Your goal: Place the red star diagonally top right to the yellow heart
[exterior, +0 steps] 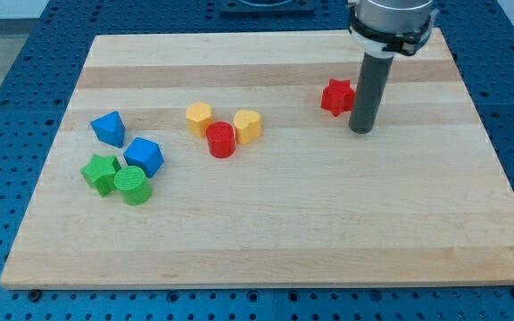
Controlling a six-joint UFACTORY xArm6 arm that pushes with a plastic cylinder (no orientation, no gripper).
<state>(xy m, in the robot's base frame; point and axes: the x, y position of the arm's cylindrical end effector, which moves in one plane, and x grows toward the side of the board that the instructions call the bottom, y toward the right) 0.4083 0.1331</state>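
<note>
My tip (360,130) rests on the board near the top right corner, just beside the red star (335,96) on its right and slightly lower — I cannot tell whether they touch. It is a bare rod, with nothing to open or close. The yellow heart (248,126) sits nearer the board's middle, against a red cylinder (220,140). The star already lies up and right of the heart, though well apart — so the step looks like final positioning. Next I judge a gentle leftward nudge is needed, stopping short of the heart.
</note>
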